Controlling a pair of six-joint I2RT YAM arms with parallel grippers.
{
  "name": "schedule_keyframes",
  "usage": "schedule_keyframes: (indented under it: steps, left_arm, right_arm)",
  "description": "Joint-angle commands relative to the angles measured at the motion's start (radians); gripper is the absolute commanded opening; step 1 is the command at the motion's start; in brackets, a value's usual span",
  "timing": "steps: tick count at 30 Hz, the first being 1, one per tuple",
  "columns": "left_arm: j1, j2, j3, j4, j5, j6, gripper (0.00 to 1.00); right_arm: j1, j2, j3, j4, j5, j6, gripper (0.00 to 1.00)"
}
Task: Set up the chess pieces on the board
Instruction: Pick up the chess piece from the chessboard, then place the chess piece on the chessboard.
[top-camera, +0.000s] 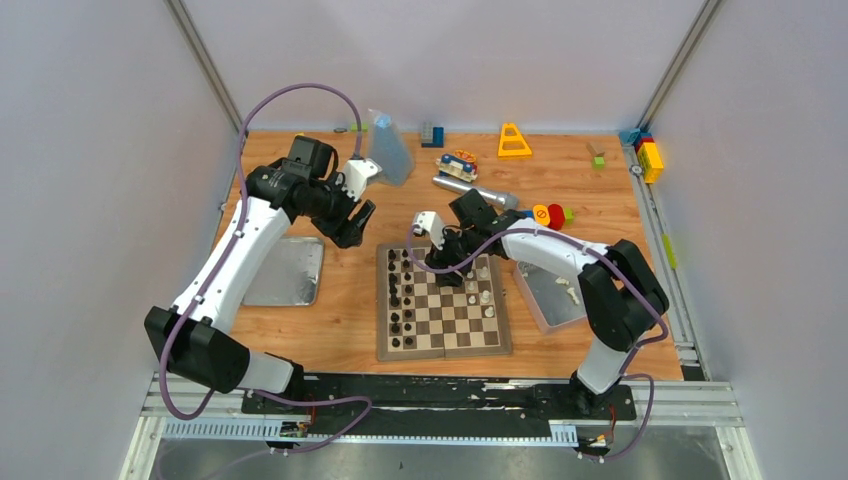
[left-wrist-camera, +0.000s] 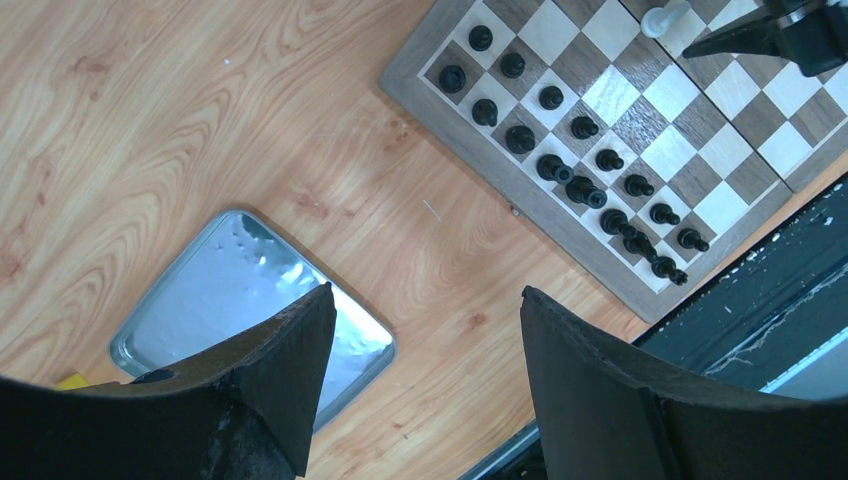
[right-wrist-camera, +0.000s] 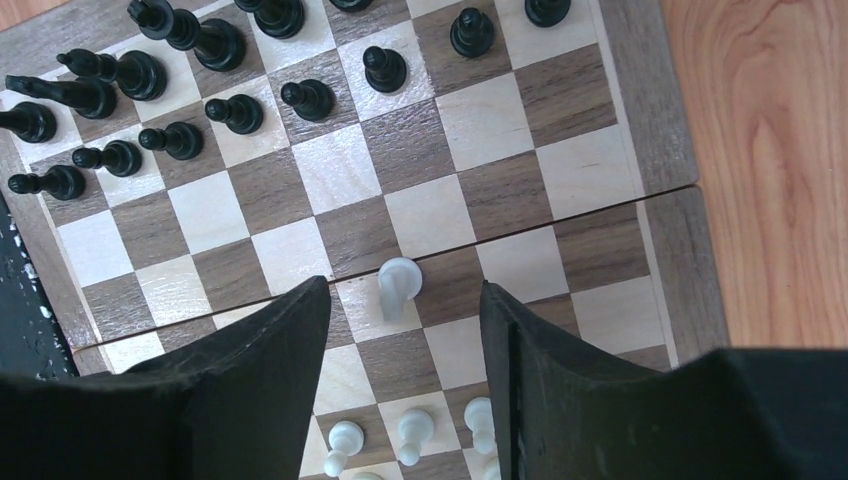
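Observation:
The wooden board (top-camera: 470, 340) lies at the table's middle front. Black pieces fill its left two columns (top-camera: 400, 295). A few white pieces (top-camera: 486, 296) stand near its right edge. My right gripper (top-camera: 452, 264) hangs open over the board's far half. In the right wrist view (right-wrist-camera: 405, 290) a white pawn (right-wrist-camera: 398, 285) sits on the board's seam just past its fingertips, untouched. Three more white pawns (right-wrist-camera: 413, 432) stand nearer the wrist. My left gripper (top-camera: 356, 226) is open and empty above bare table left of the board, as the left wrist view (left-wrist-camera: 427, 295) also shows.
A flat metal lid (top-camera: 285, 270) lies left of the board, also in the left wrist view (left-wrist-camera: 250, 300). A metal tin (top-camera: 548, 295) holding white pieces sits right of it. Behind are a spray bottle (top-camera: 390, 148), a yellow triangle (top-camera: 514, 140), a silver cylinder (top-camera: 475, 190) and coloured blocks (top-camera: 650, 158).

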Motion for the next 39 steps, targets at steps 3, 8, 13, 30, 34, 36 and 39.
schedule_keyframes:
  steps: [3,8,13,30,34,36,39]
  left_arm:
    - [0.013,-0.019,-0.004,0.016,0.035,0.005,0.76]
    - [0.015,-0.010,-0.003,0.015,0.044,0.004,0.76]
    - [0.015,-0.007,-0.002,0.013,0.052,0.004,0.76]
    - [0.016,0.001,0.012,0.019,0.070,0.001,0.75]
    - [0.016,0.005,0.012,0.019,0.075,0.003,0.75]
    - [0.016,0.006,0.010,0.020,0.076,0.003,0.75]
    - [0.016,0.005,0.009,0.022,0.079,0.003,0.75]
  right_arm:
    - [0.020,0.019,0.037,-0.001,0.021,-0.044,0.52]
    - [0.024,0.027,0.031,-0.005,0.024,-0.045,0.41]
    - [0.025,0.027,0.032,-0.008,0.018,-0.041,0.26]
    - [-0.088,-0.137,0.093,-0.064,0.123,0.000,0.00]
    - [-0.175,-0.130,0.118,-0.088,0.139,0.001,0.00]
    - [-0.216,-0.118,0.122,-0.094,0.147,0.001,0.00]
    - [-0.244,-0.096,0.118,-0.100,0.153,-0.004,0.00]
